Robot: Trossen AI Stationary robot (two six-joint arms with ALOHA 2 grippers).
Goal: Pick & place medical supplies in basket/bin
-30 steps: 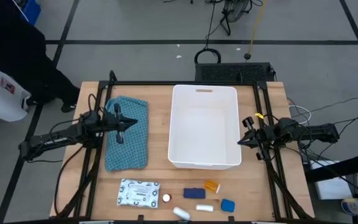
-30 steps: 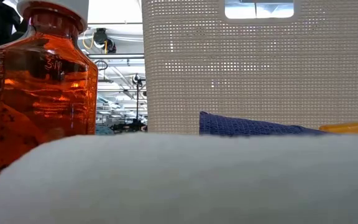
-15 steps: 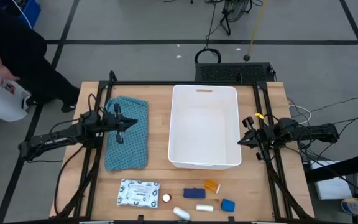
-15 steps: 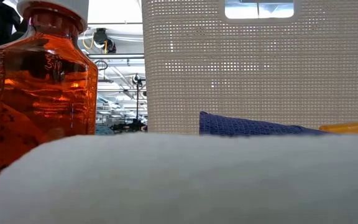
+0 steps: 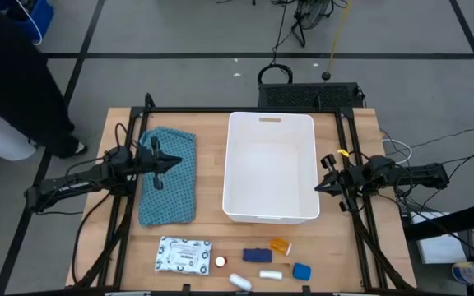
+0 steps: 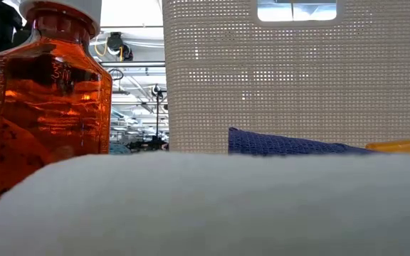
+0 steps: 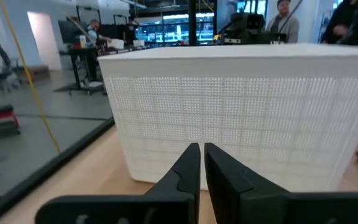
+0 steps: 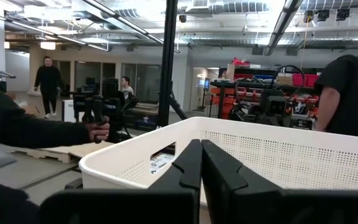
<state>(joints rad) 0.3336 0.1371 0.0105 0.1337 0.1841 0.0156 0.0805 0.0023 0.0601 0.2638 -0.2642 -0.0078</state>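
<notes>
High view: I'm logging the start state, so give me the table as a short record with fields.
bin: white bin, mid-table, empty
supplies: white packet, orange pill bottle, blue pieces, white tubes, all on the table's near edge
cloth: teal cloth, left of bin
left gripper: shut, over cloth
right gripper: shut, beside bin

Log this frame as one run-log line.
left end effector: shut, over cloth | right end effector: shut, beside bin | bin: empty | supplies: on table, front edge

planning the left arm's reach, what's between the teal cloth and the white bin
Bare wooden table only, seen in the high view, between the cloth and bin.
</notes>
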